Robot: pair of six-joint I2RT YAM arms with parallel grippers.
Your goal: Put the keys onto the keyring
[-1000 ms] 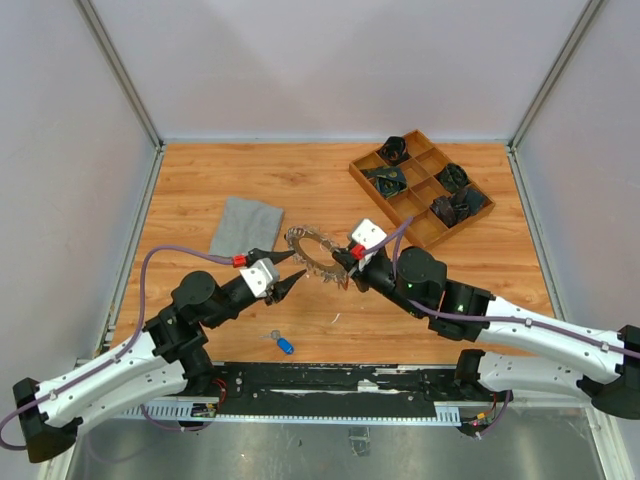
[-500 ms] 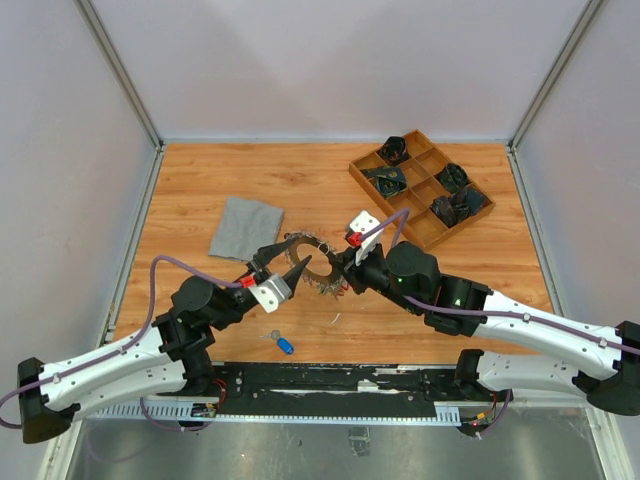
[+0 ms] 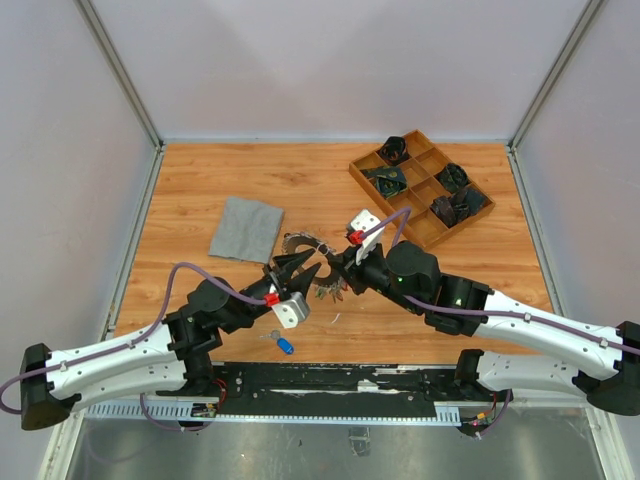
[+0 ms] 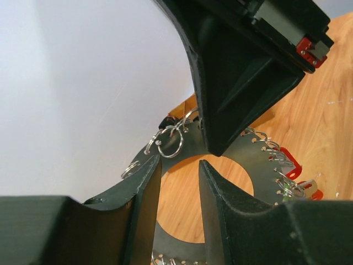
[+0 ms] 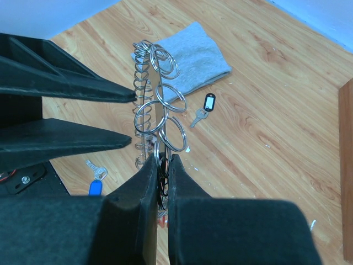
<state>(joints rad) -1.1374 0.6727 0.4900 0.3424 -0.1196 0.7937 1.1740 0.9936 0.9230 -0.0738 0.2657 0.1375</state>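
Table (image 3: 200,180) wooden; compartment tray (image 3: 384,204) at 1 o'clock, grey cloth (image 3: 246,228) at 10 o'clock of centre. Keyring (image 3: 300,240) at centre, standing on edge, rim pinched tight by right gripper (image 3: 338,262) from 3 o'clock. Left gripper (image 3: 313,260) at 8 o'clock of ring, jaws moderately parted, tips at ring rim; contact unclear. Only right wrist view shows black-tagged key (image 5: 205,107) lying by cloth. Blue-tagged key (image 3: 284,345) at 6 o'clock, near arm bases.
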